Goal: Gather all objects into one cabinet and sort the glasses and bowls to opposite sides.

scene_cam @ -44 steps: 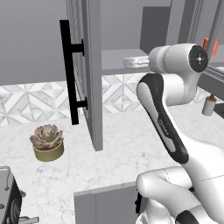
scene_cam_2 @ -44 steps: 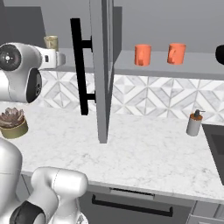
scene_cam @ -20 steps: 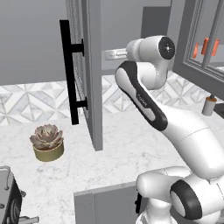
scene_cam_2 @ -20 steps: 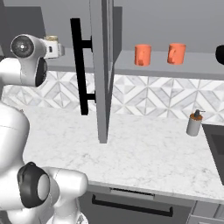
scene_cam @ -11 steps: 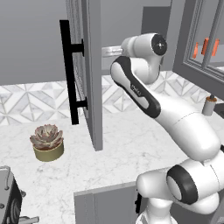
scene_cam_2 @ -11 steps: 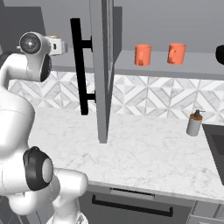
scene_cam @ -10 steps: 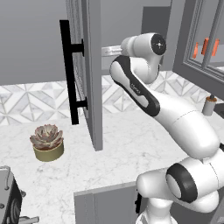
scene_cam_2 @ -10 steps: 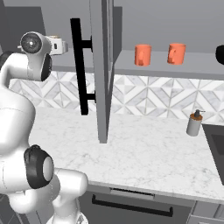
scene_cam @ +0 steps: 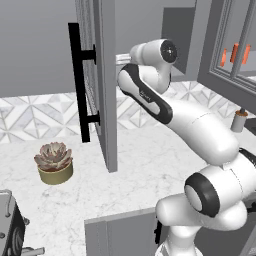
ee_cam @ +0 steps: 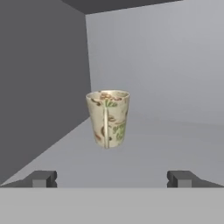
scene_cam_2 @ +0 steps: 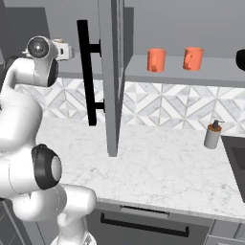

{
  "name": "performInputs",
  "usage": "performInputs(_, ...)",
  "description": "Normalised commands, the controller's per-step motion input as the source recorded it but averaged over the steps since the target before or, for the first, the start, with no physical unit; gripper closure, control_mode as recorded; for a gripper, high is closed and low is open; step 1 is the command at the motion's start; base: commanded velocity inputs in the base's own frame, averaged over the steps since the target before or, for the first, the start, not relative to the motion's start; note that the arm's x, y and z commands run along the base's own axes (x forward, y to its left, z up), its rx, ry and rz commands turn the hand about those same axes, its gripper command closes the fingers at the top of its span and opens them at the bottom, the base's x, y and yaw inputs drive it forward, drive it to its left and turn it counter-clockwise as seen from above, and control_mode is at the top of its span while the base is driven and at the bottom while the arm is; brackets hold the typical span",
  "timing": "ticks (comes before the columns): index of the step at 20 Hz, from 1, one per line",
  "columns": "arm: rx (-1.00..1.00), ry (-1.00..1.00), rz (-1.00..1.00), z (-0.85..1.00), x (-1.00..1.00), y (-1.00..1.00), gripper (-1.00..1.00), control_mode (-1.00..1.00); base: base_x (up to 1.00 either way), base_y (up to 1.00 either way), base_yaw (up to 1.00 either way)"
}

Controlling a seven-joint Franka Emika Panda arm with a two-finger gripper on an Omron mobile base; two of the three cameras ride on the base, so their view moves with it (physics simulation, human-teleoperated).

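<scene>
White marbled surface (scene_cam_2: 158, 167) is running wall to wall, with a grey-and-white geometric tile backsplash (scene_cam_2: 162, 107) sitting behind it. Grey cabinets are filling the space above the tiles. Potted succulent (scene_cam: 53, 162) is sitting on the surface at left; grey soap dispenser (scene_cam_2: 212, 134) is standing near the backsplash at right. Dark drawer front with a black handle (scene_cam_2: 143, 225) is showing below the surface edge. Lighting is looking flat and even.

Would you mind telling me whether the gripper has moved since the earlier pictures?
Yes. In the right base view the gripper has swung rightward toward the door's black bar handle, reaching into the cabinet.
</scene>
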Motion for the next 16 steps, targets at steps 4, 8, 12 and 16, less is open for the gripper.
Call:
performInputs(4,0.00,0.00,0.00,-0.08,0.30,0.20,-1.00,-1.00,0.00,0.00,0.00)
performInputs(8,0.00,0.00,0.00,0.00,0.35,0.08,-1.00,-1.00,0.00,0.00,0.00)
performInputs(12,0.00,0.00,0.00,0.00,0.29,0.00,-1.00,-1.00,0.00,0.00,0.00)
performInputs(16,0.00,0.00,0.00,0.00,0.33,0.05,-1.00,-1.00,0.00,0.00,0.00)
